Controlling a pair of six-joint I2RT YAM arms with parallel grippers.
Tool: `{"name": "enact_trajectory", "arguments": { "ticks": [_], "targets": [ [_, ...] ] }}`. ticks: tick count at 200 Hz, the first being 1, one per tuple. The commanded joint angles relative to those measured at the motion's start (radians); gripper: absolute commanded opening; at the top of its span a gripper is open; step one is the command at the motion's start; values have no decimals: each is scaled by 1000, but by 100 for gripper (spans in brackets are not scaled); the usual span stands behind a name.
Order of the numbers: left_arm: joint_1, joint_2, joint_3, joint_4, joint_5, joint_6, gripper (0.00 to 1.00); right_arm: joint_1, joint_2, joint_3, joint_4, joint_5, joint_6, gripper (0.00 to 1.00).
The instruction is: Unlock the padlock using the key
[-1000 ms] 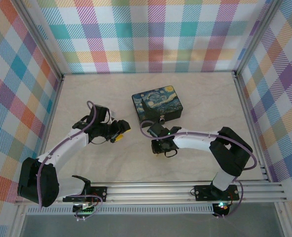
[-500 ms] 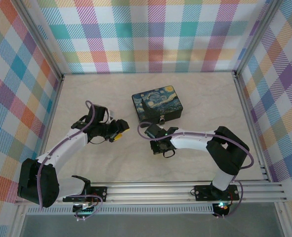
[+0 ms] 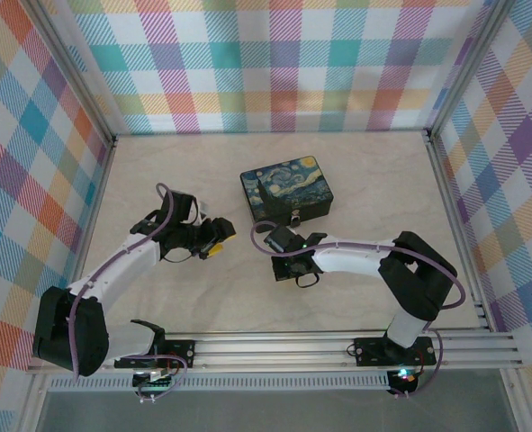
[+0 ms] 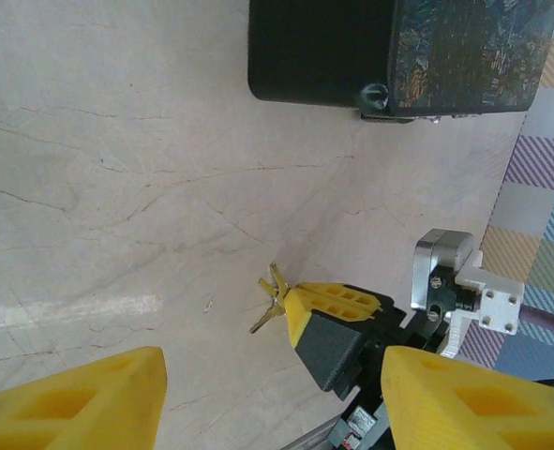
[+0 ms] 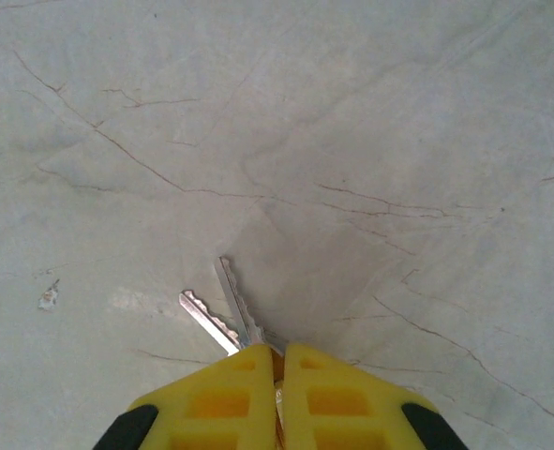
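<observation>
While yellow left gripper [image 3: 213, 243] gapes, right gripper [image 5: 279, 361] pinches thin, toothed silvery key [image 5: 239, 303].

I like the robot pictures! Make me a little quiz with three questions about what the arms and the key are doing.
1. True or false: the right gripper is shut on the key.
2. Pick one. The left gripper is: A) open and holding nothing, B) shut on a pencil, C) shut on a spoon.
3. Count: in the right wrist view, how many thin metal blades poke out past the right gripper's yellow fingers?

Key: 1 true; 2 A; 3 two.
</observation>
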Motion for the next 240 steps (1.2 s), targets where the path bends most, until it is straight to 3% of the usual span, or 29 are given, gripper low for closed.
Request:
{"name": "enact_trajectory", "arguments": {
  "ticks": [1, 16, 85, 148, 190, 240],
  "targets": [
    [-2, 24, -4, 13, 28, -11, 62, 6, -16, -27, -18, -16, 16, 0],
    [-7, 30, -9, 21, 28, -17, 62, 5, -13, -27, -20, -16, 13, 0],
    [-8, 29, -4, 20, 17, -20, 62, 6, -13, -16, -8, -21, -39, 25],
    [-9, 24, 6, 2, 10, -11, 62, 6, 66, 7, -11, -19, -48, 30],
    [-9, 25, 3, 6, 8, -9, 62, 6, 124, 2, -36, 19, -37, 26],
    [-17, 41, -2, 6, 16, 0, 62, 5, 86, -56, -5, 32, -7, 4]
  ]
}}
